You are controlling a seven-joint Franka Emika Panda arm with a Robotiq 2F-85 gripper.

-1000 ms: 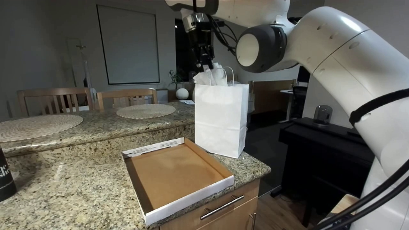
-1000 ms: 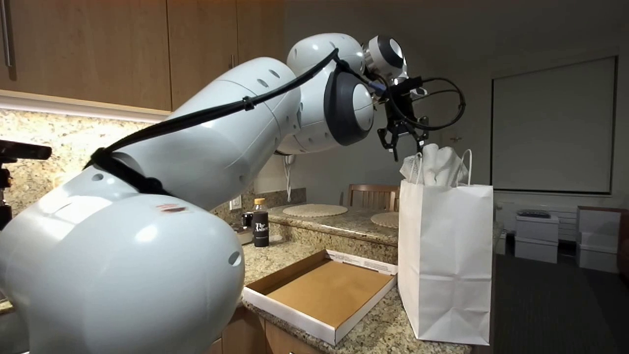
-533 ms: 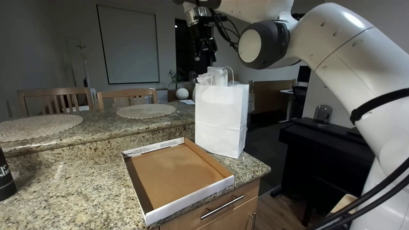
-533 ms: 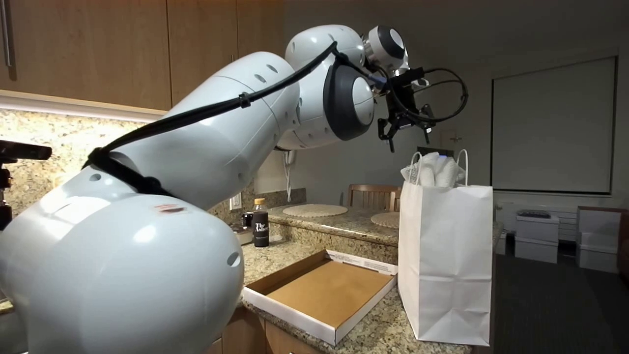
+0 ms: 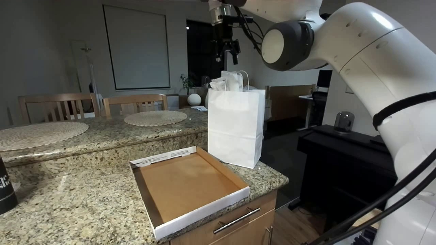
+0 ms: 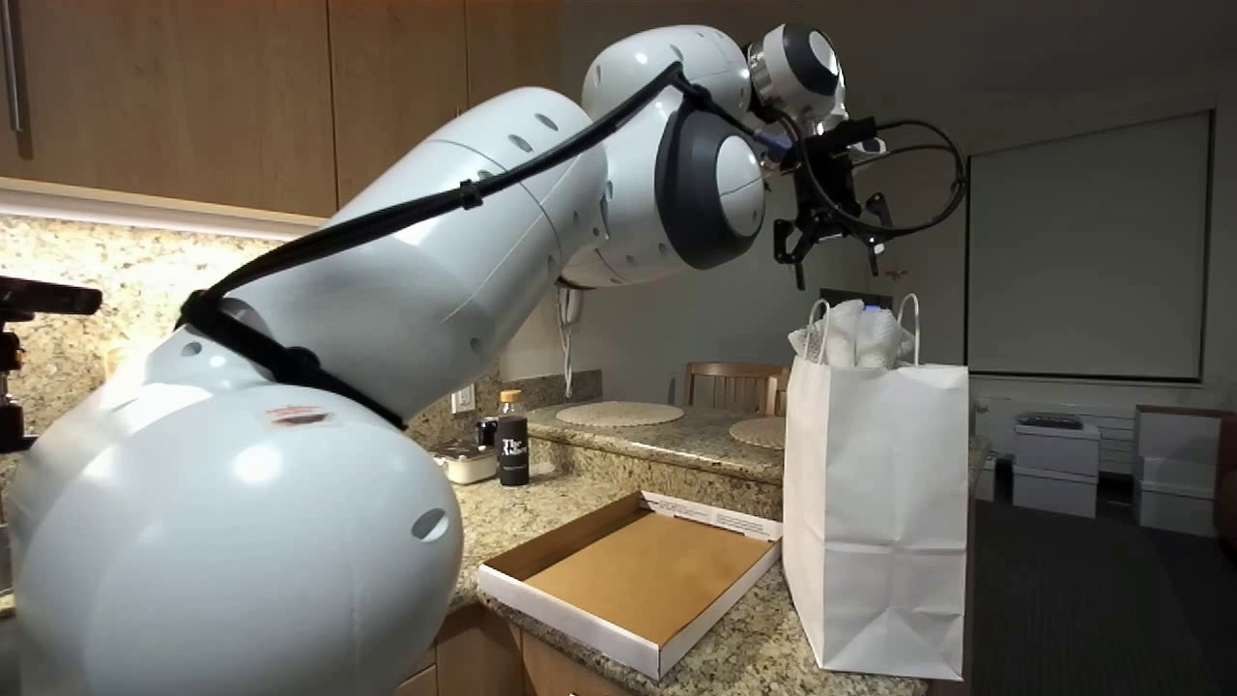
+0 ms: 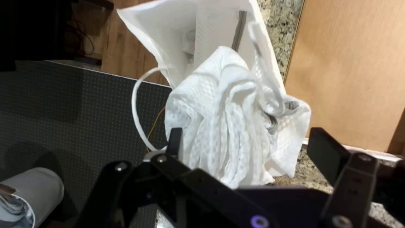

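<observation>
My gripper (image 5: 227, 60) hangs above the white paper bag (image 5: 235, 126) in both exterior views. Its jaws are spread wide with nothing between them. Bunched white mesh fabric (image 6: 860, 333) sticks out of the bag's top between the handles, a gap below the fingertips. In the wrist view the gripper (image 7: 248, 142) comes in from the bottom, over the folded fabric (image 7: 221, 120), which has a grey zip-like strip. The bag's mouth (image 7: 177, 22) is partly visible there; the fabric covers the rest. The bag stands upright at the counter's corner.
A shallow cardboard box lid (image 5: 190, 183) lies beside the bag on the granite counter (image 5: 85, 204). A dark bottle (image 6: 513, 449) stands farther back. Woven placemats (image 5: 156, 118) rest on the raised ledge. The counter edge drops to the floor next to the bag.
A second ago the gripper was down at the fabric. Its jaws have since opened wider and it has risen off, shifting right in both exterior views. The fabric has settled lower into the bag.
</observation>
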